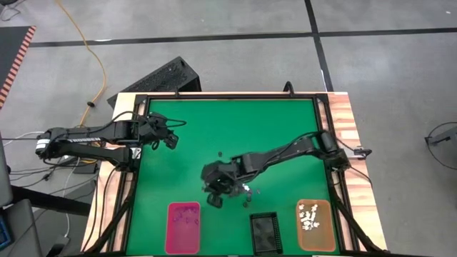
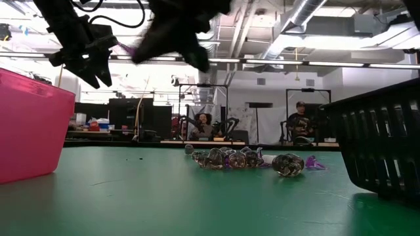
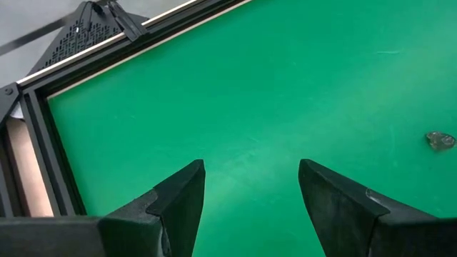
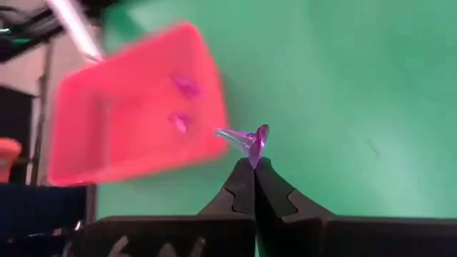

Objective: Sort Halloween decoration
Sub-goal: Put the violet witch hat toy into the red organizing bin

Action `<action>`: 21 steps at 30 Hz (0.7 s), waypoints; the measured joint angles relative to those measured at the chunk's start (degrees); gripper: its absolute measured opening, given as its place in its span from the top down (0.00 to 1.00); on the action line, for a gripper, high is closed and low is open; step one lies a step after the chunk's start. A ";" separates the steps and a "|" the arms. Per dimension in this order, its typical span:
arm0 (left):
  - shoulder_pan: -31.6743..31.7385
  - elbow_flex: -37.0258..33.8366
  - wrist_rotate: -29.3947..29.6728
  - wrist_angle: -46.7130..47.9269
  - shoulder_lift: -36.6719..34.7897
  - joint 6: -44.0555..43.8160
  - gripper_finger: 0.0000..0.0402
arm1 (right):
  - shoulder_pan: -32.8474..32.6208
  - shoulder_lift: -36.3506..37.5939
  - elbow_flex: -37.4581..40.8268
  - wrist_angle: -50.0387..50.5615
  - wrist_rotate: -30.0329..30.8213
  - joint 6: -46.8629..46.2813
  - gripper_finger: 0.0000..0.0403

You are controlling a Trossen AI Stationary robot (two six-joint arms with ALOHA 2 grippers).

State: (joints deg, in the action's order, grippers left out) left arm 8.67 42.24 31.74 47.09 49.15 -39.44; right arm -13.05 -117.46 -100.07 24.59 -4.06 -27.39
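Observation:
My right gripper (image 4: 254,163) is shut on a small purple cone-shaped trinket (image 4: 250,138) and hangs above the green mat, between the pink tray (image 1: 183,227) and a loose heap of trinkets (image 1: 250,191). In the low view that heap (image 2: 249,159) lies on the mat. The pink tray (image 4: 128,128) holds a few purple pieces. White trinkets lie in the orange tray (image 1: 315,225). My left gripper (image 3: 251,185) waits open above the mat's far left part (image 1: 170,140). One stray trinket (image 3: 440,140) lies ahead of it. My right gripper pinches the purple trinket by its wide rim (image 4: 256,151) between its two fingertips. The fingers slant downward. The trinket's pointed end (image 4: 223,133) sticks out sideways toward the pink tray, and the piece is lifted clear of the mat.
A black tray (image 1: 265,232) stands at the near edge between the pink and orange trays. A black frame (image 1: 228,96) borders the mat. The mat's far half lies bare. In the room beyond the table, people sit.

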 joint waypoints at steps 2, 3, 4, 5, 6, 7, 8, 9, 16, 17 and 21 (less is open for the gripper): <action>0.00 0.00 -0.10 -0.02 -0.04 0.02 0.46 | -0.62 -3.26 -4.78 0.88 -1.87 3.13 0.97; 0.00 0.00 -0.14 0.00 0.00 0.06 0.46 | -0.87 -4.91 -7.21 0.63 -2.46 4.22 0.97; 0.00 0.00 -0.37 0.10 0.00 0.06 0.46 | -1.10 -6.57 -9.36 0.89 -3.19 4.98 0.97; 0.00 0.00 -0.43 0.11 -0.02 0.01 0.46 | -1.30 -8.26 -11.57 1.80 -3.76 5.49 0.97; 0.00 0.00 -0.42 0.09 -0.02 0.00 0.46 | -1.41 -9.84 -13.56 2.17 -4.08 5.88 0.96; 0.00 0.00 -0.44 0.14 0.00 0.00 0.46 | -1.64 -11.38 -15.43 2.03 -4.78 6.30 0.96; 0.00 0.00 -0.45 0.17 -0.01 0.00 0.46 | -1.80 -12.58 -17.03 2.19 -5.45 6.76 0.95; 0.00 0.00 -0.43 0.13 -0.02 0.00 0.46 | -2.02 -13.78 -18.54 2.60 -6.11 7.32 0.95; 0.00 0.00 -0.45 0.17 -0.01 0.00 0.46 | -2.05 -17.12 -22.23 2.88 -9.84 9.93 0.83; 0.00 0.00 -0.45 0.15 -0.02 0.02 0.46 | -1.89 -17.12 -22.22 2.57 -10.01 10.53 0.81; 0.00 0.00 -0.45 0.14 -0.02 0.20 0.46 | -1.74 -16.88 -22.30 3.57 -10.08 12.30 0.73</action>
State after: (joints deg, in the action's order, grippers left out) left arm 8.67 42.24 31.29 47.23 49.12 -39.24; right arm -14.78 -134.34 -122.37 28.15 -14.14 -15.09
